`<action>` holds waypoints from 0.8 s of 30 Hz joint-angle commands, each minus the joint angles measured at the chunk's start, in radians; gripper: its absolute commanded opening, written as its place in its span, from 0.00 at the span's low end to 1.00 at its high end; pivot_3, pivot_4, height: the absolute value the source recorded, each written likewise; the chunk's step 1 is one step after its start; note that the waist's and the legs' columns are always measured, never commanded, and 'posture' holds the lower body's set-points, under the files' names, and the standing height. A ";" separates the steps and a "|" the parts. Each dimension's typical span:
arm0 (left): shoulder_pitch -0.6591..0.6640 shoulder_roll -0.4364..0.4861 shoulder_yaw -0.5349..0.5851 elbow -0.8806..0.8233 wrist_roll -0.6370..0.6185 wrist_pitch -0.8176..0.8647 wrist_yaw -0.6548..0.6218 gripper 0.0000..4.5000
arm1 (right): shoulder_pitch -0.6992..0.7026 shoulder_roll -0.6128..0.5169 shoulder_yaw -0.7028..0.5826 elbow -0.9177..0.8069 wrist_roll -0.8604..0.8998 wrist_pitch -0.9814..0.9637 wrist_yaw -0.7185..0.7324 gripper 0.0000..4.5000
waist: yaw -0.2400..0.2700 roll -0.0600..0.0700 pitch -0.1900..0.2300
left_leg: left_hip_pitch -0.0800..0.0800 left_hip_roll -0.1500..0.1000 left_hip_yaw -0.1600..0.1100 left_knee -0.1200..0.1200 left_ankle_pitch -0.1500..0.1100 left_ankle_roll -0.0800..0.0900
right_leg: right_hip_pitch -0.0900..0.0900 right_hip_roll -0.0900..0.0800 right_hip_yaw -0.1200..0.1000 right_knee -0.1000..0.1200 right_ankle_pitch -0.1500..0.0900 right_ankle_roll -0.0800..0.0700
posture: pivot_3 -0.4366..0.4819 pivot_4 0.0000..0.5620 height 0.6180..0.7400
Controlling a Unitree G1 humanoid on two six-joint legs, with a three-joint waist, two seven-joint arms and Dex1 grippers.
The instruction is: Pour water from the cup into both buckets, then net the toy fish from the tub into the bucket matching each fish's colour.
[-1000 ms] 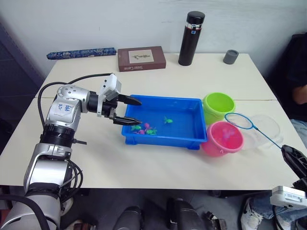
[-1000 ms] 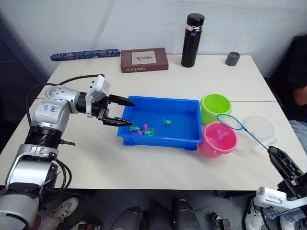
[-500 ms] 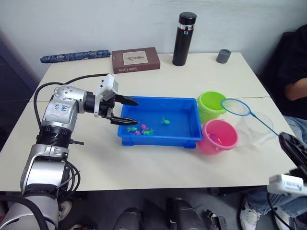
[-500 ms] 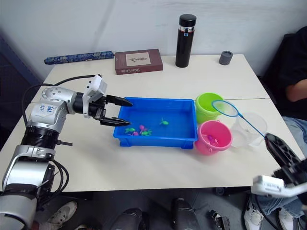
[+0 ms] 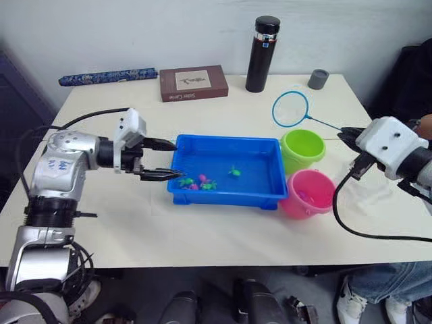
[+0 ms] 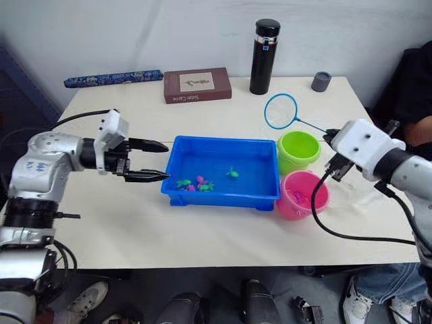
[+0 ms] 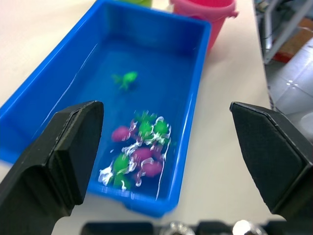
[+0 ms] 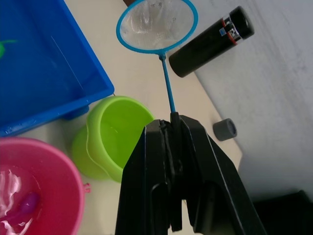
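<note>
Left eye view: the left tool (image 5: pixel 165 159) reaches level toward the tub (image 5: pixel 226 196), fingers spread wide just short of its near end. The right tool (image 5: pixel 345 136) extends inward, clamped on the net (image 5: pixel 291 109), hoop beyond the green bucket (image 5: pixel 303 150).

Left wrist view: toy fish (image 7: pixel 142 157) cluster ahead between the fingers.

Right wrist view: pink bucket (image 8: pixel 34 186) sits beside the tool.

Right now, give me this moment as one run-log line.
right gripper: shut on net, hoop over table | left gripper: open beside tub | fish: in tub
</note>
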 commanded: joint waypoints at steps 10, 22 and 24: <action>0.047 0.034 0.046 -0.115 -0.057 0.047 0.053 0.99 | -0.186 0.054 -0.053 -0.081 0.240 0.378 -0.088 0.00 | 0.004 0.000 0.000 | -0.001 0.000 0.000 0.000 -0.001 0.000 | -0.001 -0.001 -0.001 -0.001 0.001 0.001 | 0.48 0.27 0.99; 0.152 0.139 0.104 -0.145 -0.061 0.064 0.115 0.99 | -0.375 -0.042 0.283 -0.001 0.305 0.520 0.102 0.00 | -0.009 0.000 0.000 | -0.002 0.000 0.000 -0.001 -0.001 0.000 | -0.002 -0.002 -0.002 -0.002 0.000 0.000 | 0.48 0.27 0.99; 0.185 0.148 0.125 -0.159 -0.075 0.077 0.122 0.99 | -0.398 -0.023 0.323 0.006 0.298 0.524 0.098 0.00 | -0.009 0.000 0.000 | -0.002 0.000 0.000 -0.001 -0.002 0.001 | -0.002 -0.002 -0.002 -0.003 0.000 0.000 | 0.48 0.27 0.99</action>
